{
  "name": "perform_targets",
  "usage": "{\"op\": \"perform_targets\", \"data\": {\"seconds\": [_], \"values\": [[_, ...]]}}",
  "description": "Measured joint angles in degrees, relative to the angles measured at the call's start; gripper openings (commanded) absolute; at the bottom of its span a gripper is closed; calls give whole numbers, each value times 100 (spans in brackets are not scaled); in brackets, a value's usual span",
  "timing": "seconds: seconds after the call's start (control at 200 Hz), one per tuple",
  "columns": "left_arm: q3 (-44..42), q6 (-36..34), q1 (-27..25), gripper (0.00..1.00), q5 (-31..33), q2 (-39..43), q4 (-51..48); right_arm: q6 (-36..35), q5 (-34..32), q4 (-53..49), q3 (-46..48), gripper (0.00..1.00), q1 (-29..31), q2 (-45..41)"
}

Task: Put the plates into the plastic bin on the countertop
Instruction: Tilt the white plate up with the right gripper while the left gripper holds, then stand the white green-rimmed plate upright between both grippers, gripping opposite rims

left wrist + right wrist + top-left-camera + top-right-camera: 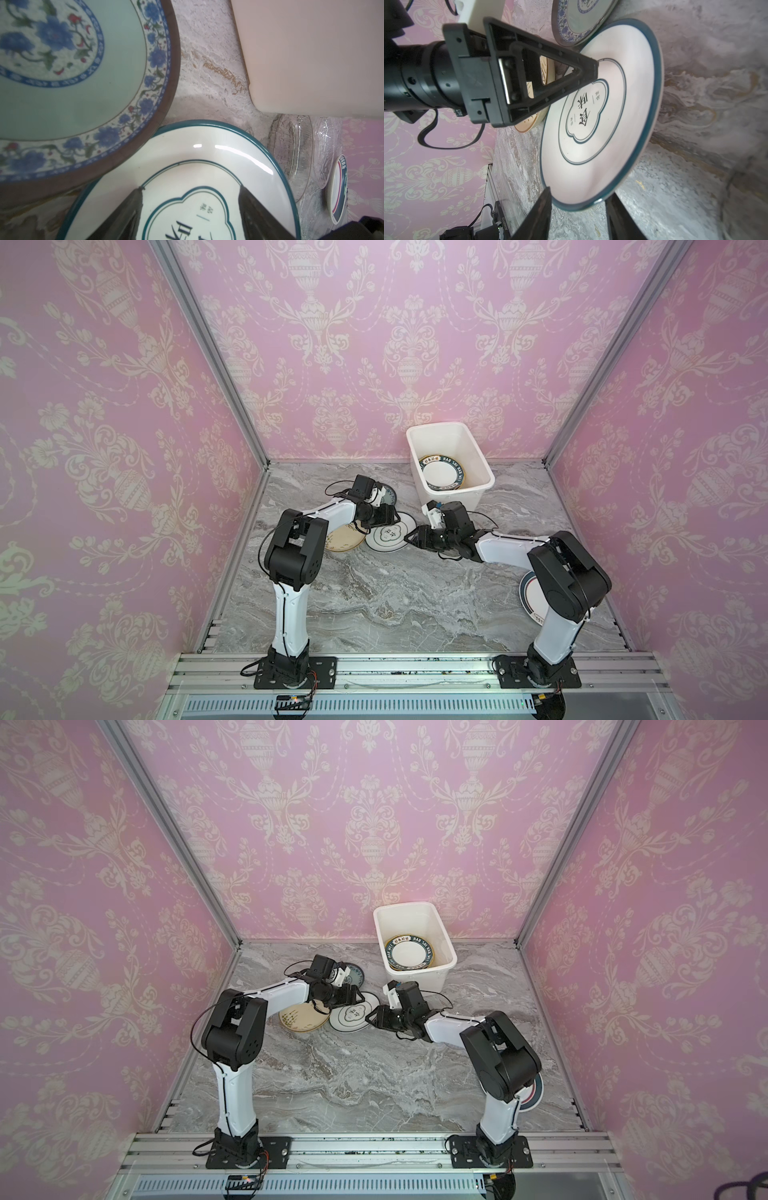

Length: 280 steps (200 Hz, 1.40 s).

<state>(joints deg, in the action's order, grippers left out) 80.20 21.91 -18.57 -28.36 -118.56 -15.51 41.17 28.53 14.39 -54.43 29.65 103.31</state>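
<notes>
Your spread left claw rests on the teal-rimmed plate, seemingly steadying it. Your right claw, jaws apart, straddles its rim, likely to lift it

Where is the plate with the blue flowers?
In a top view the blue-flower plate lies on the countertop left of the plastic bin, just behind the green-rimmed plate, partly under the left arm.

Both top views were bright and evenly lit, with only faint, soft shadows under the arms on the countertop; the walls bowed outward toward the edges. In the left wrist view, two glare streaks crossed the white dark-rimmed plate, the blue-patterned plate was slightly blurred, and the plastic bin looked washed out, pinkish.
</notes>
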Motion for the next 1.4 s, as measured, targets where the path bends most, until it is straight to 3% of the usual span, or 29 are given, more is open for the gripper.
{"op": "perform_targets", "data": {"seconds": [0.315, 0.545, 0.866, 1.401], "values": [[-7, 2, 15, 75, -2, 35, 15, 166, -160, -236, -72, 11, -7, 83], [-17, 4, 33, 75, -4, 61, 26, 245, -247, -297, -92, 2, -28, 83], [-76, 0, 28, 77, -31, 258, -44, 190, -254, -518, -90, 0, -85, 59], [-468, -306, -4, 78, -138, 1093, -254, -483, 131, -1005, 271, 0, -184, -400]]}}
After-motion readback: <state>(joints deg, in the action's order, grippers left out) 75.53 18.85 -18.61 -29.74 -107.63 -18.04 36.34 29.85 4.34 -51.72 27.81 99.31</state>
